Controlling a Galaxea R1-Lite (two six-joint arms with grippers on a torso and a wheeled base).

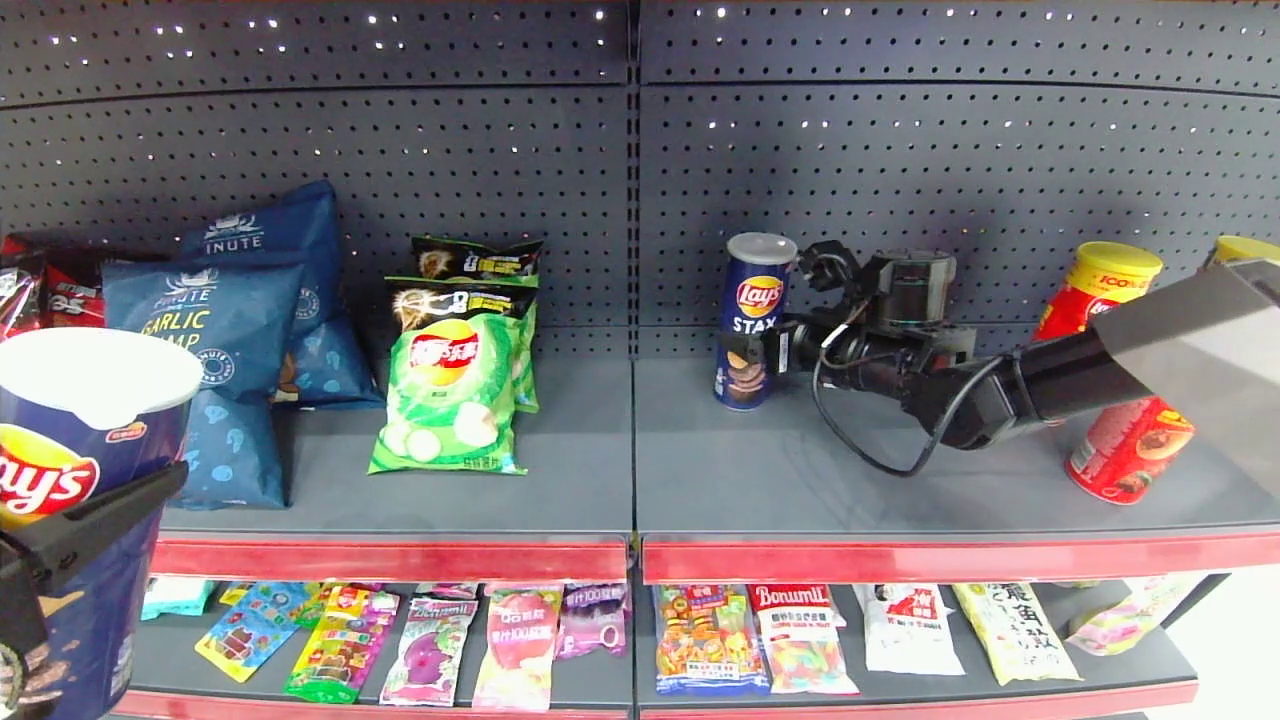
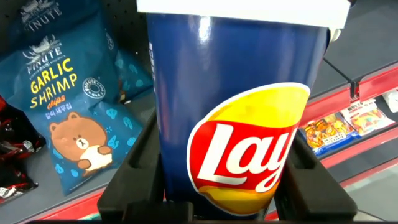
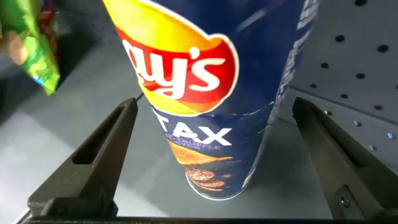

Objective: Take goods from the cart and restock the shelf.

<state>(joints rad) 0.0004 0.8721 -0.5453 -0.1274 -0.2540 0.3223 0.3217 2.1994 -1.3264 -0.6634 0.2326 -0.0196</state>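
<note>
Toward the back of the upper shelf (image 1: 800,480), beside its middle seam, we see the blue can (image 1: 752,320) upright between our right pincer (image 3: 214,124), spread wide; off the shelf's left front corner, our left pincer (image 2: 227,162) clamps a second blue can (image 2: 236,74).

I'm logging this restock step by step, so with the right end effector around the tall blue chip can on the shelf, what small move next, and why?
Probably close the right end effector on the can. The tall blue cylindrical chip can stands upright on the grey metal shelf, and both fingers sit clear of its sides.
</note>
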